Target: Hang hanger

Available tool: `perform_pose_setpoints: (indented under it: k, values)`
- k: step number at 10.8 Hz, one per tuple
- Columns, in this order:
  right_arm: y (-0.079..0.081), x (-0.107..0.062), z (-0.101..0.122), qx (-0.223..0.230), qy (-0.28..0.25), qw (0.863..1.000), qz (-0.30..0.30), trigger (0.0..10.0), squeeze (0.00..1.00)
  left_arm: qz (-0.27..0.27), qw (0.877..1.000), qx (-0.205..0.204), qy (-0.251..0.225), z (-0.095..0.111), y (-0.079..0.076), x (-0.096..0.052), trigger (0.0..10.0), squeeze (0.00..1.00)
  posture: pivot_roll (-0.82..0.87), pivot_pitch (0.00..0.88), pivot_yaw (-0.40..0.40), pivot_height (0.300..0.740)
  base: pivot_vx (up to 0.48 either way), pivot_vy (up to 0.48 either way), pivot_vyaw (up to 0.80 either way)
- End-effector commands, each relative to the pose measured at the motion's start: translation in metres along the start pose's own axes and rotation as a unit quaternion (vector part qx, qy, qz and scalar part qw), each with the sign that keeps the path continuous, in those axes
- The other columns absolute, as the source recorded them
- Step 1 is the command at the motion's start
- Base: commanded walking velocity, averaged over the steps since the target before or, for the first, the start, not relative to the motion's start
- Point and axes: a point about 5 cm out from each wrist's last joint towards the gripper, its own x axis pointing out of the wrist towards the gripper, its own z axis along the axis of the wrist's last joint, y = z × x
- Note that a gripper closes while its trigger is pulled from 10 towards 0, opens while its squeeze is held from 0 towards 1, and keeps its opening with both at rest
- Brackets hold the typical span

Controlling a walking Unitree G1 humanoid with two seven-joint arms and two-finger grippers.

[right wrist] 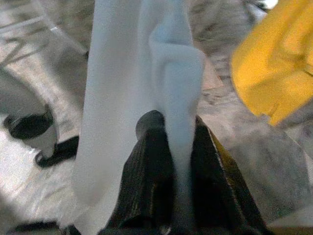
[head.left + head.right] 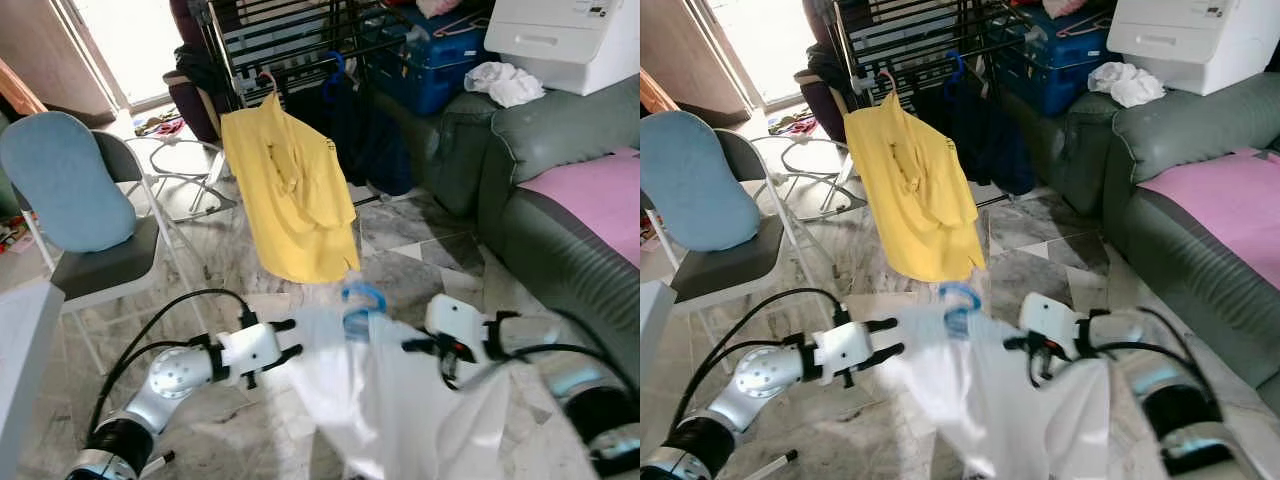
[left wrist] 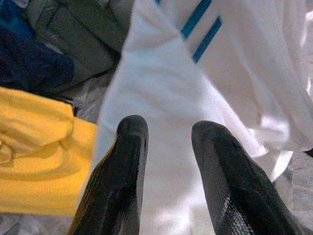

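Note:
A white garment [image 2: 380, 390] hangs on a blue hanger whose hook [image 2: 362, 298] sticks up between my two arms. My right gripper [image 2: 412, 346] is shut on the garment's shoulder; in the right wrist view the white cloth [image 1: 171, 98] is pinched between the black fingers [image 1: 146, 161]. My left gripper [image 2: 290, 338] stands open just left of the garment, its fingers [image 3: 124, 166] apart with cloth beyond them. Behind stands a black drying rack [image 2: 290, 40] with a yellow shirt [image 2: 295, 190] hanging from it.
A folding chair with a blue cushion [image 2: 65, 180] stands at the left. A grey-green sofa [image 2: 540, 200] with a pink cover is at the right, a blue box [image 2: 430, 60] and white printer [image 2: 570, 35] behind. A dark garment [image 2: 370, 130] hangs on the rack.

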Motion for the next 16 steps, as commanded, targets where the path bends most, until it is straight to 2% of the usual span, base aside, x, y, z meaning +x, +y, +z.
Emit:
perform_pose_setpoints:
  k: [1, 2, 3, 4, 5, 6, 7, 8, 9, 10, 11, 12, 13, 14, 16]
  values:
    - [-0.012, 0.003, 0.014, 0.012, -0.034, 0.998, -0.054, 0.0, 0.00, 0.035, 0.999, -0.020, 0.017, -0.010, 0.003, -0.011, 10.0, 1.00, -0.13, 0.000, 0.174, 0.740, 0.000, 0.000, 0.00]
    - [-0.011, 0.011, 0.013, 0.047, -0.050, 0.992, -0.104, 0.0, 0.00, 0.107, 0.991, -0.083, 0.025, -0.019, 0.004, -0.012, 10.0, 1.00, -0.13, 0.000, 0.171, 0.740, 0.000, 0.000, 0.00]
    - [-0.007, 0.018, 0.009, 0.092, -0.057, 0.985, -0.136, 0.0, 0.00, 0.194, 0.966, -0.165, 0.040, -0.029, 0.006, -0.013, 10.0, 1.00, -0.14, 0.000, 0.170, 0.740, 0.000, 0.000, 0.00]
    - [-0.004, 0.023, 0.005, 0.133, -0.057, 0.974, -0.174, 0.0, 0.00, 0.248, 0.942, -0.219, 0.048, -0.033, 0.002, -0.010, 10.0, 1.00, -0.14, 0.000, 0.168, 0.740, 0.000, 0.000, 0.00]
    - [-0.001, 0.026, 0.003, 0.199, -0.082, 0.950, -0.227, 0.0, 0.00, 0.319, 0.905, -0.278, 0.036, -0.035, -0.001, -0.010, 10.0, 1.00, -0.14, 0.000, 0.166, 0.740, 0.000, 0.000, 0.00]
    - [0.001, 0.028, -0.005, 0.269, -0.092, 0.916, -0.284, 0.0, 0.00, 0.409, 0.852, -0.323, 0.043, -0.042, 0.000, -0.016, 10.0, 1.00, -0.14, 0.000, 0.159, 0.740, 0.000, 0.000, 0.00]
    - [0.004, 0.028, -0.013, 0.295, -0.084, 0.896, -0.322, 0.0, 0.00, 0.464, 0.811, -0.354, 0.042, -0.047, 0.000, -0.023, 10.0, 1.00, -0.14, 0.000, 0.152, 0.740, 0.000, 0.000, 0.00]
    - [0.009, 0.030, -0.018, 0.305, -0.075, 0.890, -0.330, 0.0, 0.00, 0.488, 0.792, -0.365, 0.045, -0.049, 0.000, -0.027, 10.0, 1.00, -0.14, 0.000, 0.152, 0.740, 0.000, 0.000, 0.00]
    - [0.015, 0.032, -0.025, 0.336, -0.063, 0.873, -0.347, 0.0, 0.00, 0.507, 0.775, -0.374, 0.046, -0.049, -0.001, -0.028, 10.0, 1.00, -0.14, 0.000, 0.147, 0.740, 0.000, 0.000, 0.00]
    - [0.017, 0.033, -0.027, 0.350, -0.058, 0.863, -0.359, 0.0, 0.00, 0.509, 0.775, -0.372, 0.041, -0.046, -0.001, -0.025, 10.0, 1.00, -0.14, 0.000, 0.141, 0.740, 0.000, 0.000, 0.00]
    - [0.021, 0.036, -0.025, 0.352, -0.062, 0.861, -0.362, 10.0, 0.00, 0.500, 0.792, -0.349, 0.038, -0.041, -0.001, -0.022, 10.0, 1.00, -0.14, 0.000, 0.137, 0.740, 0.000, 0.000, 0.00]
    - [0.023, 0.038, -0.024, 0.344, -0.061, 0.860, -0.371, 10.0, 0.00, 0.492, 0.798, -0.346, 0.036, -0.040, -0.003, -0.020, 10.0, 0.00, -0.14, 0.000, 0.137, 0.740, 0.000, 0.000, 0.00]
    - [0.025, 0.043, -0.018, 0.329, -0.052, 0.860, -0.387, 10.0, 0.00, 0.480, 0.804, -0.350, 0.031, -0.038, -0.004, -0.016, 10.0, 0.00, -0.14, 0.000, 0.140, 0.740, 0.000, 0.000, 0.00]
    - [0.027, 0.048, -0.010, 0.354, -0.073, 0.851, -0.380, 10.0, 0.00, 0.472, 0.808, -0.351, 0.028, -0.036, -0.004, -0.012, 10.0, 0.00, -0.15, 0.000, 0.151, 0.740, 0.000, 0.000, 0.00]
    - [0.023, 0.043, -0.006, 0.345, -0.082, 0.842, -0.407, 10.0, 0.00, 0.455, 0.818, -0.353, 0.022, -0.031, -0.003, -0.004, 10.0, 0.00, -0.17, 0.000, 0.172, 0.740, 0.000, 0.000, 0.00]
